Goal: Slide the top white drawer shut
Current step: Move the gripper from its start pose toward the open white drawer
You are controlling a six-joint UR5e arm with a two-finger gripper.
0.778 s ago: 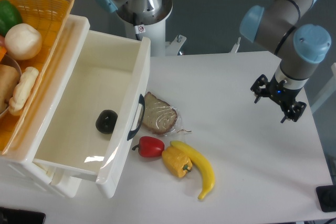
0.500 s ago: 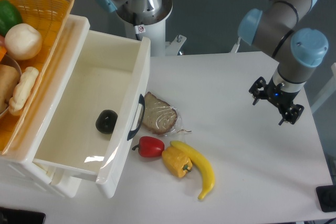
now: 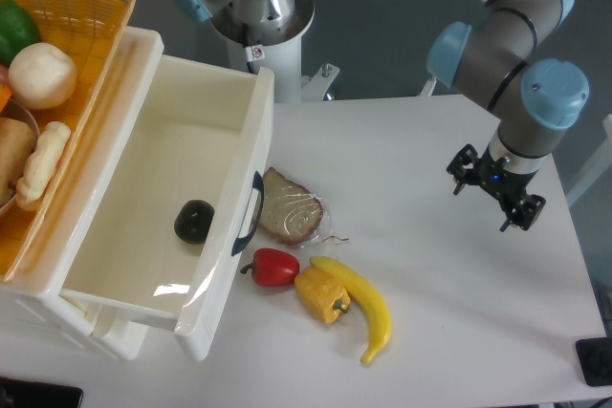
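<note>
Dark avocado [image 3: 194, 221] in open top white drawer [image 3: 226, 179]

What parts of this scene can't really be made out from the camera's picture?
- The basket is cut off by the left edge, so part of its food is unseen.
- The cabinet below the top white drawer is hidden by the open drawer itself.
- The dark object inside the drawer is too featureless to identify.
</note>
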